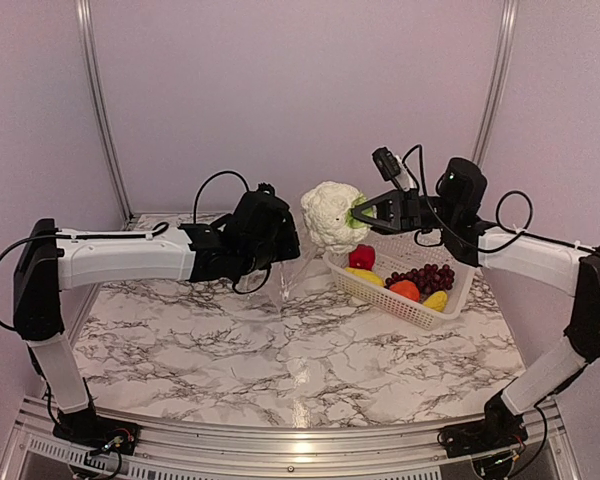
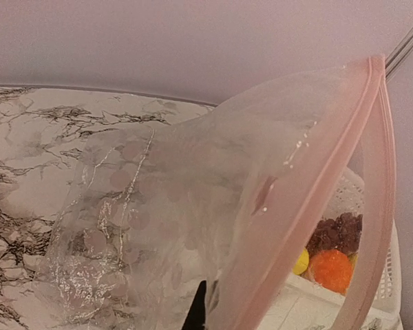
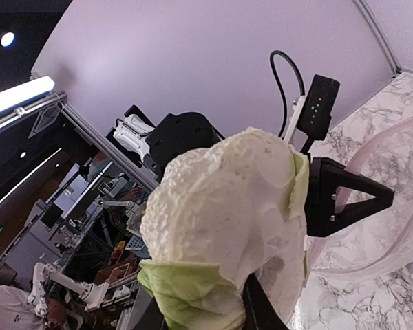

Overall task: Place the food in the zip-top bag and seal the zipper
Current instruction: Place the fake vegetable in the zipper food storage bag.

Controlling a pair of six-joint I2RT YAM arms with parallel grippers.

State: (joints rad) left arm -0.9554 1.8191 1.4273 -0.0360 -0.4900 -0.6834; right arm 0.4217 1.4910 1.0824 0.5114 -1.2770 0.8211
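My right gripper (image 1: 356,215) is shut on the white cauliflower (image 1: 330,212) and holds it in the air, left of the basket. In the right wrist view the cauliflower (image 3: 227,213) fills the middle, its green leaves between my right gripper (image 3: 199,313)'s fingers. My left gripper (image 1: 283,255) is shut on the clear zip-top bag (image 1: 292,278), which hangs to the table just below the cauliflower. Up close the bag (image 2: 179,213) hangs crinkled, and its pink zipper (image 2: 316,199) strip runs up to the right. One dark fingertip (image 2: 196,309) shows behind the film. Red pepper (image 1: 361,257), grapes (image 1: 427,276), orange (image 1: 405,290) and yellow (image 1: 436,300) pieces lie in the basket.
The white perforated basket (image 1: 380,293) stands on the marble table at the right, close beside the bag. Its rim (image 2: 392,275) shows past the bag's mouth in the left wrist view. Pale walls with metal posts (image 1: 98,110) close in the back and sides.
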